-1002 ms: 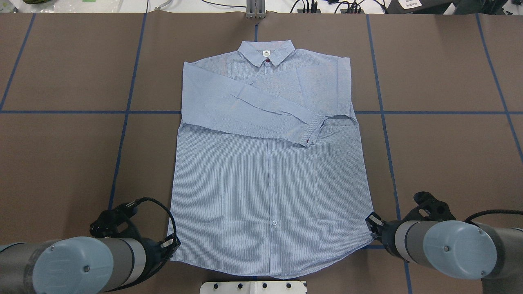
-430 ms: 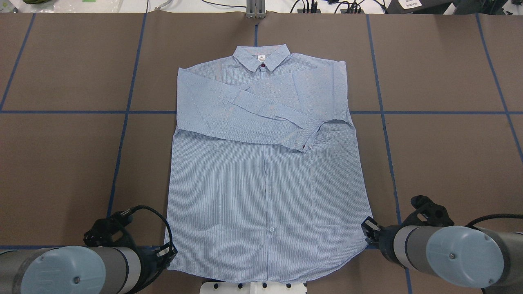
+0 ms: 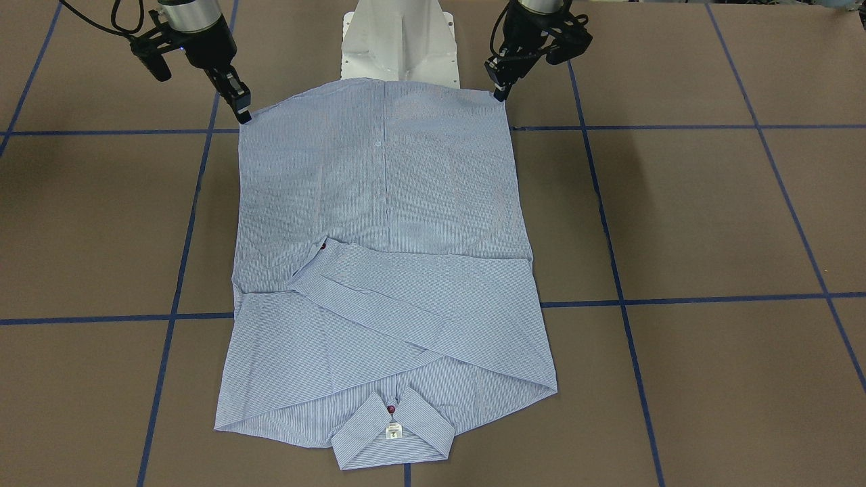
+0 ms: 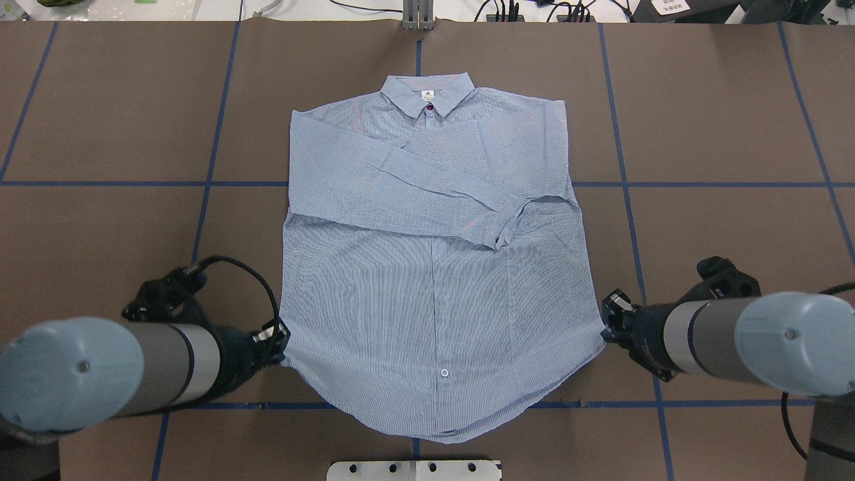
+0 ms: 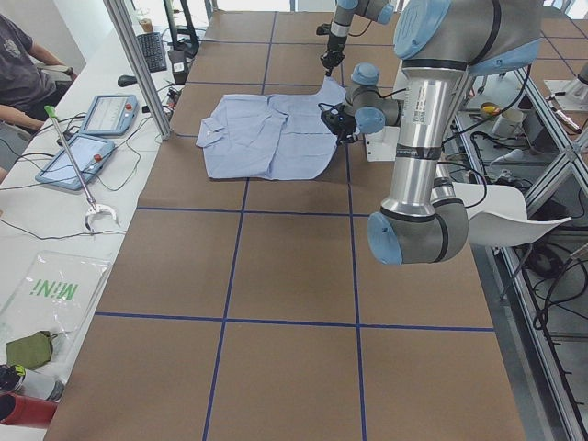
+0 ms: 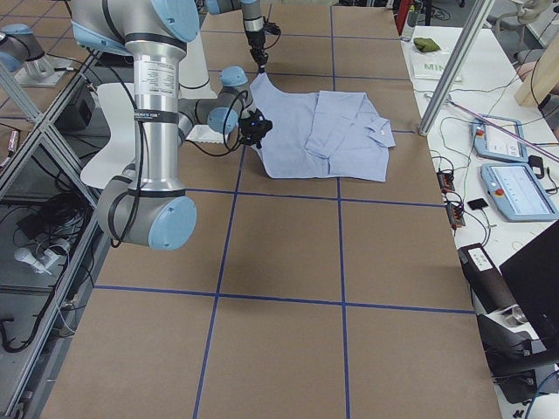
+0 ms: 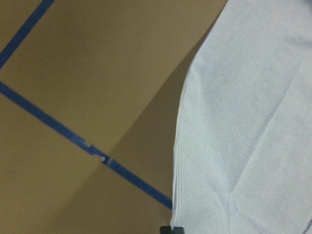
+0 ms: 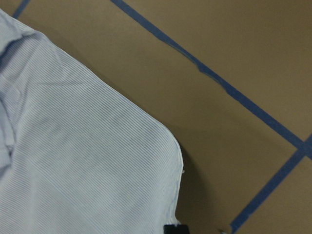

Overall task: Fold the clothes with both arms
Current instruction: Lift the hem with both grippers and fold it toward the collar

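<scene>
— Where, and held how?

— One shirt [image 4: 434, 300], spread front-up in the middle of the tabletop [image 4: 735, 120], collar [image 4: 427, 85] toward the far edge, hem [image 4: 434, 433] toward the robot's edge. Left pincer [image 4: 279, 342] pinching the hem corner on its own side, right pincer [image 4: 606, 322] pinching the opposite corner. Both corners raised a little off the surface, as the side views show; everything else flat.

— Anything likely to go wrong from here?

— Probably a hem-to-collar fold ahead, judging by the grip. Only a thin bite of cloth in each pincer, so a slip on one side is possible, giving a skewed fold. If carried too low, a risk of dragging the whole shirt toward the far edge and rumpling the sleeve [image 4: 414, 180] crossed over the chest. With an uneven pace between the two sides, a crooked crease.

— And the count?

— One shirt. Two arms: left arm [image 4: 100, 374], right arm [image 4: 735, 341]. Two pincers. Two dark red buttons [image 4: 429, 107] on show, at the collar and at the cuff [image 4: 505, 227]. One white button [image 4: 444, 372] near the hem. One neck label [image 4: 429, 94]. One sleeve plainly on top, a second seemingly tucked beneath it.
</scene>
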`<state>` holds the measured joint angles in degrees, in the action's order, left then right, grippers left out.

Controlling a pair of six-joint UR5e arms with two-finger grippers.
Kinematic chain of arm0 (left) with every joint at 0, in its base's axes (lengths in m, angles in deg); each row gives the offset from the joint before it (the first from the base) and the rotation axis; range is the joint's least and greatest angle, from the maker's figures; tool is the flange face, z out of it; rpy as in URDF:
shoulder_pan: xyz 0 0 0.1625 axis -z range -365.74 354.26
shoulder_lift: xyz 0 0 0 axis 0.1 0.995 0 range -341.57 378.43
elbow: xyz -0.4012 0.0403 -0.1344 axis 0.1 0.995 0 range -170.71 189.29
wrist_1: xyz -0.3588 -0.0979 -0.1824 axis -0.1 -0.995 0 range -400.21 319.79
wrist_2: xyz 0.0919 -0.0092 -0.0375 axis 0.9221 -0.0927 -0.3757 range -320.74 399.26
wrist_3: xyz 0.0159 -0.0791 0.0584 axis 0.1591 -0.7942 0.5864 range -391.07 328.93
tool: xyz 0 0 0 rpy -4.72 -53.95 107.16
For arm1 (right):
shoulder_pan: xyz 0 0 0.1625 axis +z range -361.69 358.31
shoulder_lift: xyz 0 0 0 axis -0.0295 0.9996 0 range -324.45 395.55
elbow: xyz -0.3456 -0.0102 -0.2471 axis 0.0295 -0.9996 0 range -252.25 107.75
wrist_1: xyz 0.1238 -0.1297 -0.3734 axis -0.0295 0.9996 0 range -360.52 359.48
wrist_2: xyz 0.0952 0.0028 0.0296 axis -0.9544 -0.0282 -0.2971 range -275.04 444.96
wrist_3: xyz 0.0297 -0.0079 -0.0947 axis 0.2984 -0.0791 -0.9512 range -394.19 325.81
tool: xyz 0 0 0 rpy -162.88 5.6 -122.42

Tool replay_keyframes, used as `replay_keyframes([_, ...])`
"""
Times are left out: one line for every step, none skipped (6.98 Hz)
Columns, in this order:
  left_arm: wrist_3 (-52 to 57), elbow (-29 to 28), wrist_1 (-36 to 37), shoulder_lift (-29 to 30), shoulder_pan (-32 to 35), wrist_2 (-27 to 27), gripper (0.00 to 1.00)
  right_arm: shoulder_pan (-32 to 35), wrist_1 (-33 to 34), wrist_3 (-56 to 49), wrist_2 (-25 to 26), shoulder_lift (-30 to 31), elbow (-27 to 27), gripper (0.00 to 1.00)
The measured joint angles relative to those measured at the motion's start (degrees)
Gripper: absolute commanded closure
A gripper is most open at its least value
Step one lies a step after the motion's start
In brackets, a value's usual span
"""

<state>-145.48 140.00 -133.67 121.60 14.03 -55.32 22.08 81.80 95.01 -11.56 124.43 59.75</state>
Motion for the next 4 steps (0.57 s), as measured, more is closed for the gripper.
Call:
replay_keyframes([2.9, -1.4, -0.2, 2.0, 7.3, -3.3, 1.00, 5.7, 2.6, -0.7, -2.6, -4.1, -1.4, 1.00])
replay_keyframes([4.9, -3.9, -0.9, 4.1, 14.2, -5.9, 1.00, 10.9, 5.0, -1.2, -3.7, -7.7, -2.5, 1.00])
replay_keyframes([6.2, -6.8, -2.8, 5.3, 19.4, -8.4, 1.00, 15.1, 6.1, -1.3, -3.8, -10.1, -3.7, 1.00])
replay_keyframes([6.9, -10.5, -5.3, 6.7, 23.0, -10.3, 1.00, 18.1, 6.3, -1.4, -3.1, -12.9, -6.5, 1.00])
